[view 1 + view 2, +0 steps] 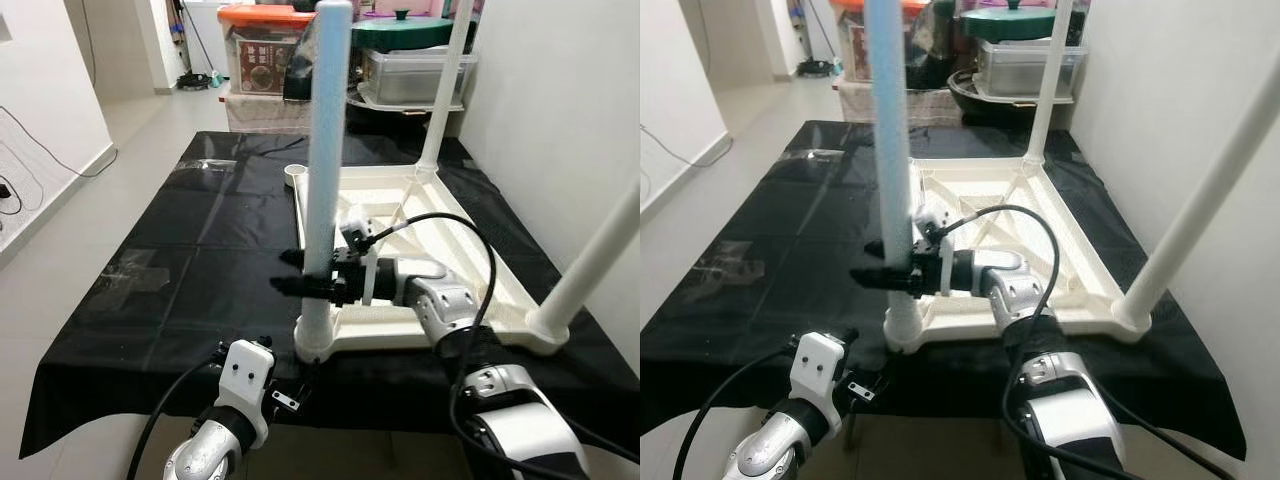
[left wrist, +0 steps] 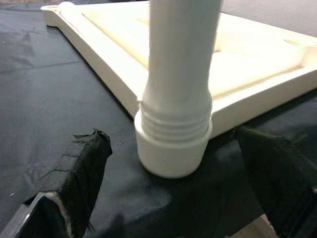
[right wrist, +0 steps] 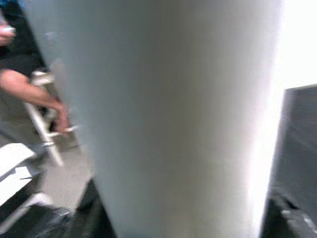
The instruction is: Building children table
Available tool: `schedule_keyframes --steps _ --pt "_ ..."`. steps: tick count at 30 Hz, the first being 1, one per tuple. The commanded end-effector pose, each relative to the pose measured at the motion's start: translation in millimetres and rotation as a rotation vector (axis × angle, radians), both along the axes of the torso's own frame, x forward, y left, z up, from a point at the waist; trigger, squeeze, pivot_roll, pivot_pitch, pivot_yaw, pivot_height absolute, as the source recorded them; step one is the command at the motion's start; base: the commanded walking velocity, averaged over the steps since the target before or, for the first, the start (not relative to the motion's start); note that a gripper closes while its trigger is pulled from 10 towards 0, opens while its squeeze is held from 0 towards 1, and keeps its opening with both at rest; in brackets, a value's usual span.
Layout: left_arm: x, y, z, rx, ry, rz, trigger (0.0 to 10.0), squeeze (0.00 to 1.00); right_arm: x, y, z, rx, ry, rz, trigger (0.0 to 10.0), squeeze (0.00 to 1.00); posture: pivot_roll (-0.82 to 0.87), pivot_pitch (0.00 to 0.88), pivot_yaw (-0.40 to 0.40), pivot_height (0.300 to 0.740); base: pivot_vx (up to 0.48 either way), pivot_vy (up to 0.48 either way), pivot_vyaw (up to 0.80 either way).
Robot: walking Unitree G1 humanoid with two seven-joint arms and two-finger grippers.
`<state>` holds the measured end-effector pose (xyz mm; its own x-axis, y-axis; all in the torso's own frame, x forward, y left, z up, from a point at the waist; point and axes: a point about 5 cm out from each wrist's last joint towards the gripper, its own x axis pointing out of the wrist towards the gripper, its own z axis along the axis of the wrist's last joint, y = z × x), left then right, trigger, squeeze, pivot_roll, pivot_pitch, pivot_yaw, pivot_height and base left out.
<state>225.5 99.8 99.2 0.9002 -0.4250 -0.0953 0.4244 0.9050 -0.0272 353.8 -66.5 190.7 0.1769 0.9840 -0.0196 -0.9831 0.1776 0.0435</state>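
- While the right gripper (image 1: 312,272) clamps its fingers (image 1: 292,258) around the near white leg (image 1: 328,130), the leg stands upright in the near-left corner socket of the upturned children's table (image 1: 400,330), which lies on the black cloth (image 1: 190,250) of the tabletop.
- The left gripper (image 2: 188,183) hovers low at the tabletop's near edge with its fingers (image 2: 81,168) spread wide; the leg's threaded foot (image 2: 173,144) sits between them, touching neither.
- Two more legs already stand beyond the right fingers: one at the far corner (image 1: 447,80) and one at the near-right corner (image 1: 590,265). The far-left socket (image 1: 297,175) looks open, so the job seems more than half done.
- Risk: threads show above the socket collar, so the leg is probably not fully seated. If the right fingers turn it off-axis, the thread could cross and jam.
- Risk: the socket lies close to the tabletop's edge; a sideways push from the fingers could slide the frame on the slick cloth toward that edge.
- Risk: should the left fingers close lower down on the collar, they may pinch the cloth.
- Hard to make out: the right wrist view is blurred by the leg up close, with a person's arm (image 3: 34,94) beyond it; the leg tops are cut off above, and boxes (image 1: 265,50) past the tabletop are indistinct.
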Motion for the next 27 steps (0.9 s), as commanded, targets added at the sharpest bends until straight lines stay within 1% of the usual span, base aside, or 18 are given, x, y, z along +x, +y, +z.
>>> schedule_keyframes --steps 1,2,3,5,6,9,10,12,13,14,15,16,17,19,24,25,26,27 --pt "0.8 1.4 -3 0.007 0.005 0.007 10.0 0.00 6.0 4.8 -10 -0.027 0.011 -0.142 0.0 0.00 0.14 0.000 -0.053 0.740 0.000 0.000 0.00" --pt "0.8 1.4 -3 0.006 0.006 0.007 10.0 0.00 9.7 3.0 -12 -0.026 0.011 -0.224 0.0 0.00 0.14 0.000 -0.053 0.740 0.000 0.000 0.00" --pt "1.0 1.0 -3 0.005 0.006 0.006 10.0 0.00 17.8 -5.2 -15 -0.015 -0.011 -0.438 0.0 0.00 0.13 0.000 -0.050 0.740 0.000 0.000 0.00" --pt "1.1 0.8 -3 0.005 0.006 0.005 10.0 0.00 19.4 -7.3 -15 -0.012 -0.016 -0.473 0.0 0.00 0.13 0.000 -0.050 0.740 0.000 0.000 0.00" --pt "2.0 0.8 -3 0.003 0.008 0.001 10.0 0.00 27.5 -32.7 -29 -0.082 0.029 -0.834 0.0 0.00 0.11 0.000 -0.035 0.740 0.000 0.000 0.00" --pt "2.5 0.7 -4 0.002 0.009 -0.001 10.0 0.00 27.1 -45.3 -36 -0.116 0.046 -0.982 0.0 0.00 0.10 0.000 -0.032 0.740 0.000 0.000 0.00" --pt "3.3 0.2 -4 0.001 0.010 -0.004 10.0 0.00 24.2 -57.9 -41 -0.145 0.042 -1.132 0.0 0.00 0.10 0.000 -0.027 0.740 0.000 0.000 0.00" --pt "3.3 0.2 -4 0.001 0.010 -0.004 10.0 0.00 24.2 -57.9 -41 -0.145 0.042 -1.132 0.0 0.00 0.10 0.000 -0.027 0.740 0.000 0.000 0.00" --pt "4.1 -0.3 -4 0.002 0.009 -0.010 10.0 0.00 14.4 -71.2 -44 -0.138 0.045 -1.340 0.0 0.00 0.10 0.000 -0.025 0.740 0.000 0.000 0.00" --pt "4.1 -0.3 -4 0.002 0.009 -0.010 10.0 0.00 14.4 -71.2 -44 -0.138 0.045 -1.340 0.0 0.00 0.10 0.000 -0.025 0.740 0.000 0.000 0.00" --pt "4.6 -0.6 -4 0.003 0.009 -0.015 10.0 0.00 5.3 -82.1 -46 -0.133 0.047 -1.485 0.0 0.00 0.10 0.000 -0.025 0.740 0.000 0.000 0.00" --pt "4.6 -0.6 -4 0.003 0.009 -0.015 10.0 0.00 5.3 -82.1 -46 -0.133 0.047 -1.485 0.0 0.00 0.10 0.000 -0.025 0.740 0.000 0.000 0.00" --pt "5.0 -0.8 -4 0.003 0.009 -0.017 10.0 0.00 -2.5 -88.0 -48 -0.121 0.058 -1.590 0.0 0.00 0.10 0.000 -0.028 0.740 0.000 0.000 0.00" --pt "4.8 -0.9 -4 0.007 0.008 -0.018 10.0 0.00 -14.1 -73.0 -49 -0.066 0.083 -1.691 0.0 0.00 0.10 0.000 -0.028 0.740 0.000 0.000 0.00" --pt "4.2 -0.7 -5 0.008 0.008 -0.017 10.0 0.00 -14.6 -51.0 -47 0.026 0.134 -1.668 0.0 0.00 0.11 0.000 -0.034 0.740 0.000 0.000 0.00" --pt "3.9 -0.7 -5 0.008 0.008 -0.017 10.0 0.00 -12.5 -43.8 -43 0.078 0.113 -1.608 10.0 0.00 0.11 0.000 -0.037 0.740 0.000 0.000 0.00" --pt "3.6 -0.8 -6 0.008 0.009 -0.017 10.0 0.00 -9.3 -37.3 -38 0.138 0.079 -1.511 10.0 1.00 0.11 0.000 -0.035 0.740 0.000 0.000 0.00" --pt "3.6 -0.8 -6 0.008 0.009 -0.017 10.0 0.00 -9.3 -37.3 -38 0.138 0.079 -1.511 10.0 1.00 0.11 0.000 -0.035 0.740 0.000 0.000 0.00"
